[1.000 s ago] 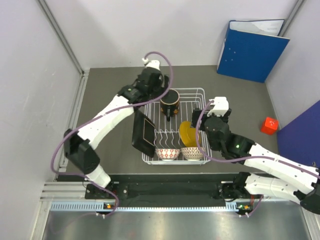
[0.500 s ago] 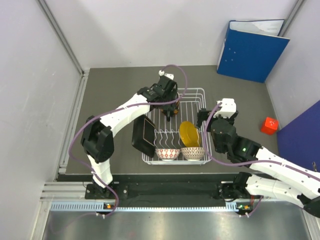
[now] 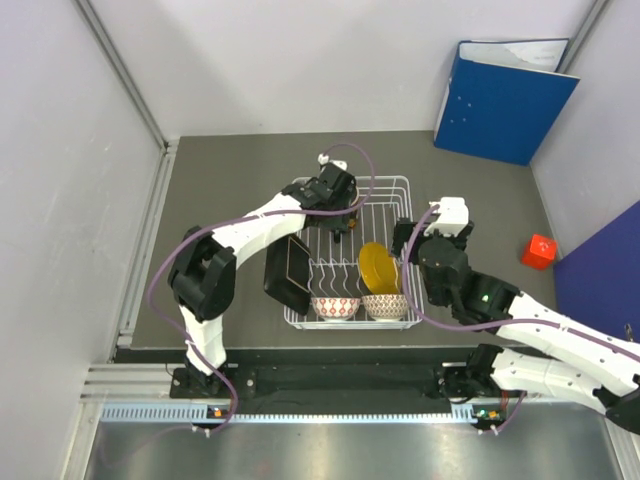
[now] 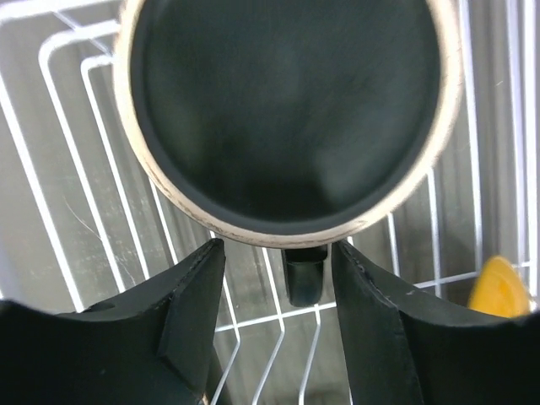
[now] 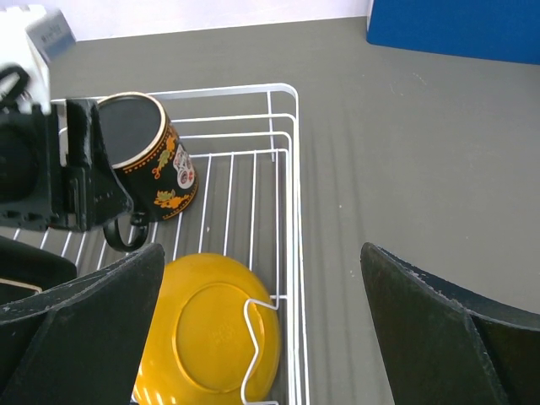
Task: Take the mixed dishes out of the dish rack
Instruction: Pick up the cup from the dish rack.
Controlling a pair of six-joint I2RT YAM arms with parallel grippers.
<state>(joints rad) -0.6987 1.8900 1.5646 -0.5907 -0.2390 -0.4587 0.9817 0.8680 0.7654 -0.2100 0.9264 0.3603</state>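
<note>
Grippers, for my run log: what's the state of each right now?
Left gripper: open, straddling the handle of the mug, not clamped.
Right gripper: open, holding nothing.

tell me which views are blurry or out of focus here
Left wrist: the mug sits too close, its rim soft and its inside featureless dark. Right wrist: yellow plate and dish rack crisp, only the near fingers and the left gripper blurred. Top external: even light, sharp, no glare.
</note>
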